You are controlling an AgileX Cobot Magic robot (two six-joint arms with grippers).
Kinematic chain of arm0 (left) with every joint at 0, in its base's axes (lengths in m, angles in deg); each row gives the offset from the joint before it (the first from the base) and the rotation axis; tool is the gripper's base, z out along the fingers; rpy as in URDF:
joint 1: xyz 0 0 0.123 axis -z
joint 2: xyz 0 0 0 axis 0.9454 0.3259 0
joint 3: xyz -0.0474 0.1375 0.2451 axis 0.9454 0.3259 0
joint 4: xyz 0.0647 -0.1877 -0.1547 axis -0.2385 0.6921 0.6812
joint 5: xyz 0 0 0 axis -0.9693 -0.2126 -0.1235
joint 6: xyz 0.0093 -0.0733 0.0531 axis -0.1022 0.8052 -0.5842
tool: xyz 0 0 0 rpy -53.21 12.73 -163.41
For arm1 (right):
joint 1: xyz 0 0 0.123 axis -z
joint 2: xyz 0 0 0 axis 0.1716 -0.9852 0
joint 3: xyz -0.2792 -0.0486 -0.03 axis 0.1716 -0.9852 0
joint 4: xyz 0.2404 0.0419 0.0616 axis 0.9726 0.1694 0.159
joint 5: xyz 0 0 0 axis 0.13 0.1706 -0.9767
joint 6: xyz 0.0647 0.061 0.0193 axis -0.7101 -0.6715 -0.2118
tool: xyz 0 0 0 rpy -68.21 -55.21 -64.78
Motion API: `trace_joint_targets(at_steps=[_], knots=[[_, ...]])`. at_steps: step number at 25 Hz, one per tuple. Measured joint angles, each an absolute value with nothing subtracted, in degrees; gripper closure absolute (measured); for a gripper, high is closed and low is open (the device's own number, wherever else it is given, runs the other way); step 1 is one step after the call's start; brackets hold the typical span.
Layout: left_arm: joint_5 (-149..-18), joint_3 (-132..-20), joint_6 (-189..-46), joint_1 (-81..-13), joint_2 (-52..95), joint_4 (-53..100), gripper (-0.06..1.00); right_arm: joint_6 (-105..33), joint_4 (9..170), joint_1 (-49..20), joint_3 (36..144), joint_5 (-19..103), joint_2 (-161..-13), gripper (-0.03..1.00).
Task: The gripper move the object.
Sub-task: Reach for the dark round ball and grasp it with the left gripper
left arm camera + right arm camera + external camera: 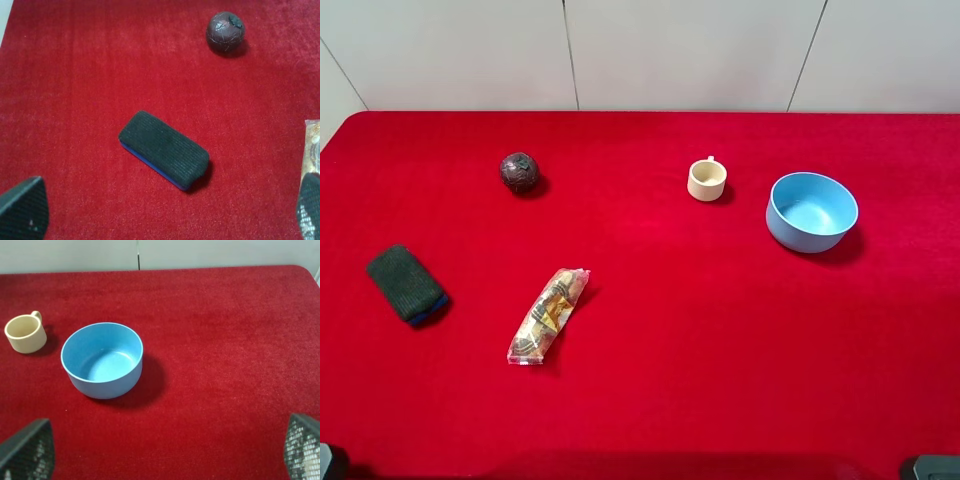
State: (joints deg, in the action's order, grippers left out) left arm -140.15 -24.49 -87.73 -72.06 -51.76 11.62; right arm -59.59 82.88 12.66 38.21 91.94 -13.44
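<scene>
The object is a dark maroon ball (519, 172) with a cracked pattern, resting on the red cloth at the back left. It also shows in the left wrist view (225, 32), far beyond the fingers. My left gripper (165, 212) is open and empty, with its fingertips (22, 210) wide apart near the dark sponge block (164, 149). My right gripper (165, 450) is open and empty, well short of the blue bowl (102, 360). In the exterior high view only slivers of the arms show at the bottom corners.
The dark grey-green sponge block (407, 284) lies at the left. A clear snack packet (549, 315) lies front of centre. A cream cup (707, 180) and the blue bowl (811, 211) stand at the back right. The red cloth (720, 350) covers the table.
</scene>
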Motion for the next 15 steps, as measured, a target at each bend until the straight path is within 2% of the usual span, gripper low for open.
trace_joint_targets(at_steps=[15], knots=[[-139.88, -26.17, -87.73, -72.06, -50.16, 11.62, -0.04, -59.59, 82.88, 12.66, 38.21, 91.94, -13.44, 0.27]])
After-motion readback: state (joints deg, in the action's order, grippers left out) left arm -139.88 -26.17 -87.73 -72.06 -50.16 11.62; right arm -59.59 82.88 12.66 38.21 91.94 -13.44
